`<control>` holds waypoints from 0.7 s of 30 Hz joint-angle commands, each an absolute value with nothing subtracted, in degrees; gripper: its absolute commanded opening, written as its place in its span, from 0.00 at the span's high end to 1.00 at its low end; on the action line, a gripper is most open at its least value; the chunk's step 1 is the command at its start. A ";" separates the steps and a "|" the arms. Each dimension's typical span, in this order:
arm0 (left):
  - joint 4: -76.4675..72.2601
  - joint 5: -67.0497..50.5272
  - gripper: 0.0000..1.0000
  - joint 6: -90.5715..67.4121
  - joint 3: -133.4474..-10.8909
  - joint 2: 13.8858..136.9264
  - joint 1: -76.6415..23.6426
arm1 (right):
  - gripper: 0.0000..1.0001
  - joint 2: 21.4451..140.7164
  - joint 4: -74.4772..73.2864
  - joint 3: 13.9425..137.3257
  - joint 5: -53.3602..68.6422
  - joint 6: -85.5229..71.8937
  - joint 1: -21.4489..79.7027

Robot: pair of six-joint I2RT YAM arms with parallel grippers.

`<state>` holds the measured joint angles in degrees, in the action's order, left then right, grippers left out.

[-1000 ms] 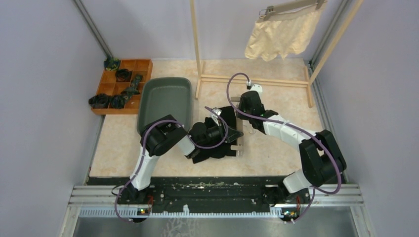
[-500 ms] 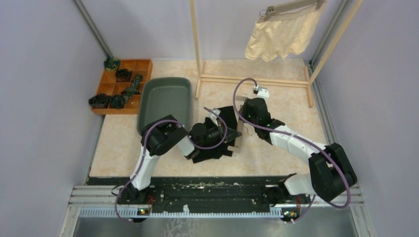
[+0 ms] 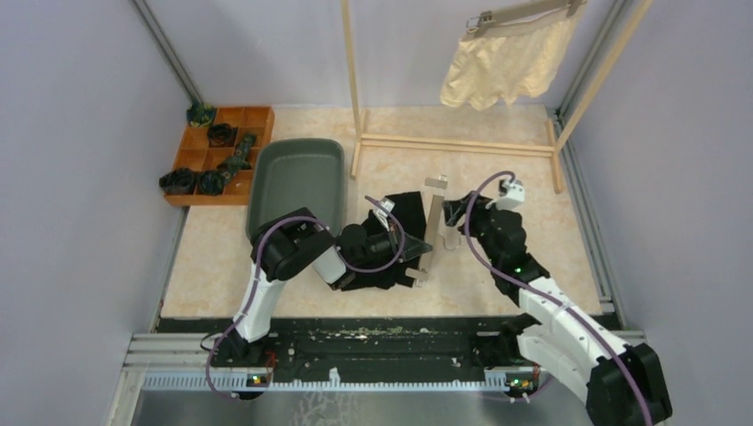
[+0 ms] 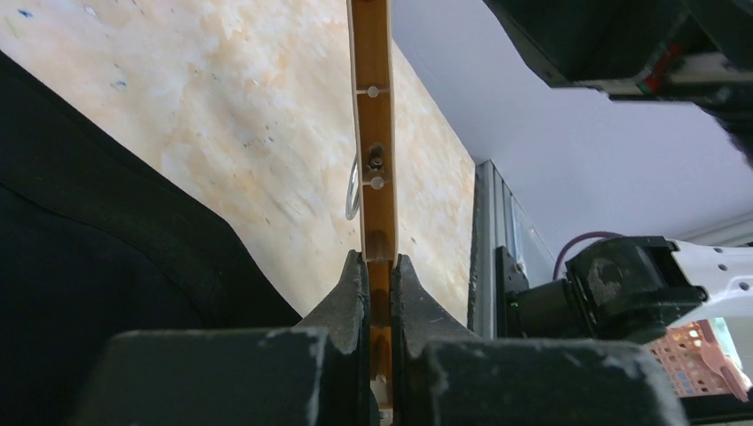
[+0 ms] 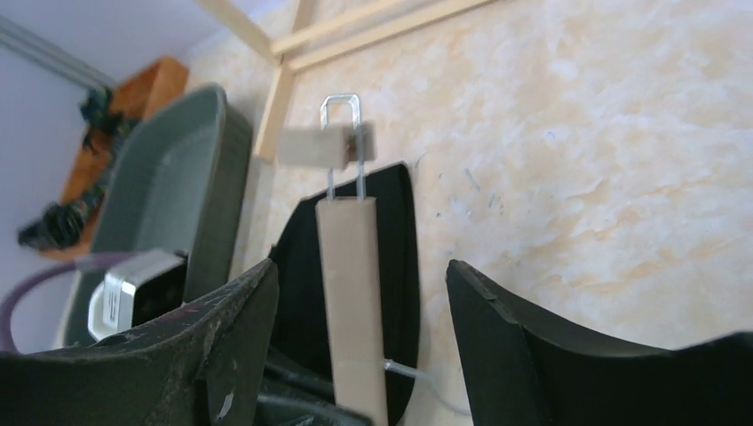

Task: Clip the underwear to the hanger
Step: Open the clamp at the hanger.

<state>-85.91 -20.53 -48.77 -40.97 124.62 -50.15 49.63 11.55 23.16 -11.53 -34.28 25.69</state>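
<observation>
Hanger (image 3: 432, 226), wooden bar pinched by left gripper (image 4: 377, 266). Black underwear (image 3: 406, 206) beside and partly under hanger, not yet clipped. Right gripper (image 5: 360, 271) spread, empty, just right of hanger. Cream underwear (image 3: 502, 67) already clipped, hung on rack (image 3: 353, 80) well beyond hanger.

L claw (image 3: 416, 252) on hanger (image 3: 432, 217), prob. gripping, black underwear (image 3: 407, 211) beneath

white links (image 3: 559, 311), black joints (image 3: 289, 251), purple cables (image 5: 35, 282), black left pincer (image 4: 379, 266) and right pincer (image 5: 360, 271).
</observation>
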 commanded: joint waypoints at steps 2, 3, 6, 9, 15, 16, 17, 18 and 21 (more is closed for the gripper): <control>-94.31 -24.16 1.00 -52.02 -39.11 123.73 -50.46 | 0.33 46.54 28.26 15.47 6.95 -42.71 13.26; -94.65 -24.37 1.00 -52.40 -38.80 123.78 -50.47 | 0.33 46.76 29.64 14.60 7.89 -42.84 12.27; -95.27 -25.06 1.00 -53.33 -38.46 123.69 -50.45 | 0.33 48.14 30.29 14.23 7.78 -41.51 12.09; -95.34 -26.14 1.00 -54.23 -38.58 123.64 -50.62 | 0.34 50.07 35.08 13.00 8.66 -41.77 12.04; -95.68 -27.53 1.00 -55.86 -38.50 123.59 -50.89 | 0.35 56.09 47.30 10.80 12.68 -44.47 10.39; -95.77 -27.75 1.00 -56.17 -38.45 123.57 -50.90 | 0.35 57.25 49.47 10.44 13.27 -44.97 10.07; -96.05 -27.91 1.00 -56.43 -38.37 123.60 -50.98 | 0.35 58.31 51.01 10.32 13.83 -45.41 9.63; -96.26 -28.00 1.00 -56.61 -38.30 123.59 -50.98 | 0.35 59.62 52.31 10.41 14.25 -45.62 9.40; -96.72 -28.41 1.00 -56.85 -38.12 123.21 -51.04 | 0.36 62.89 55.57 10.45 14.90 -46.15 8.90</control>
<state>-87.00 -26.74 -55.68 -38.61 124.62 -50.70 59.83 43.92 10.39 12.03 -44.38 9.85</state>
